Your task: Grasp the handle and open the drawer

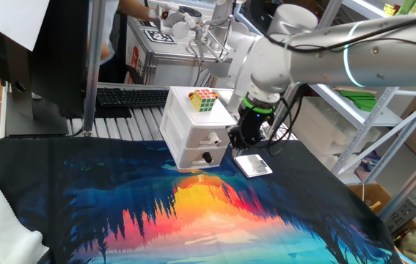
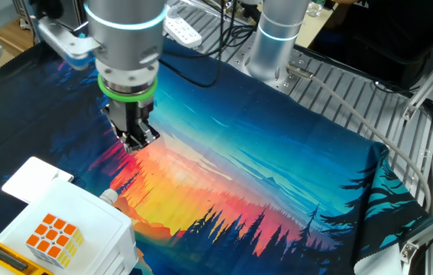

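Because the two cameras face the tabletop (image 1: 61, 220) from opposite sides, each gives what the other lacks: one fixed view shows the front of the small white cabinet (image 1: 193, 128), while the other fixed view looks at it from behind and above, so only its top and a corner show. The tabletop is covered by a large cloth (image 2: 277, 176) printed with a sunset and dark pine trees. The white robot arm (image 1: 340, 55), ringed by a glowing band, reaches down just beside the cabinet's front corner. The cabinet stands at the far edge of the cloth in the front view, with two stacked drawers. The drawer (image 1: 204, 137), the upper one, is shallow and white and looks closed or nearly so; the handle (image 1: 211, 138) is a small white pull of the same colour at the middle of its front. Below it, the lower drawer (image 1: 202, 155) carries a round black knob (image 1: 208, 157). The dark pincer (image 1: 235, 138) hangs just beside the handle; whether its fingers are apart or together I cannot tell. A Rubik's cube (image 1: 203, 100) rests on the cabinet's top. A small flat white card (image 1: 252, 166) lies on the cloth near the cabinet. No writing can be read.
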